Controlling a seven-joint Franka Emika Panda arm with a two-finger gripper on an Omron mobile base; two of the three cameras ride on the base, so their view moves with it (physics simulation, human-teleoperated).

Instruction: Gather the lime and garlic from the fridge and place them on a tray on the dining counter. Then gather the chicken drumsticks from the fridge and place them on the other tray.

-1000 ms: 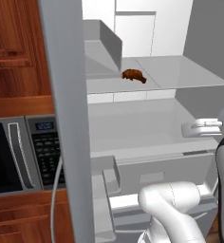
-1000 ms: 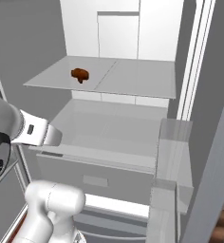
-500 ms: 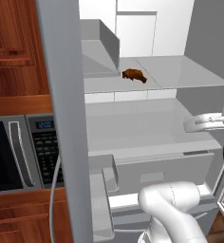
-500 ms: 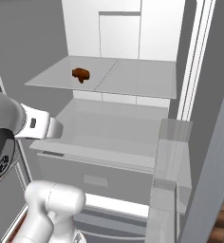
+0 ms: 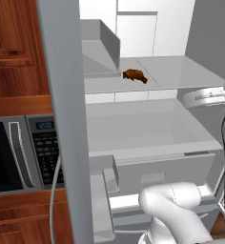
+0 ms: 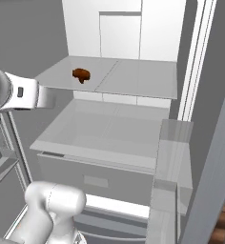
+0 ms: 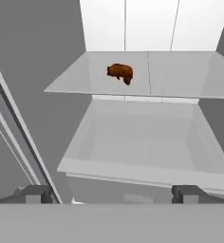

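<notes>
The fridge (image 6: 119, 33) stands open, white inside. One reddish-brown chicken drumstick (image 5: 135, 75) (image 6: 81, 75) (image 7: 120, 72) lies on the left half of a glass shelf (image 7: 180, 76). My gripper (image 7: 111, 194) is open with nothing between its fingertips (image 7: 35, 193), and it faces the shelf from in front and slightly above. My hand (image 5: 205, 97) (image 6: 28, 95) hovers outside the fridge at about shelf height. The lime, garlic, trays and dining counter are out of view.
A wide white drawer (image 7: 142, 142) sits under the shelf. The grey open fridge door (image 5: 62, 119) rises at the left, with a microwave (image 5: 14, 152) and wooden cabinets (image 5: 14, 47) beyond it. A door bin (image 6: 174, 157) juts out on the right.
My hand has risen from drawer height to about the level of the glass shelf. The drumstick has not moved and the gripper stays open.
</notes>
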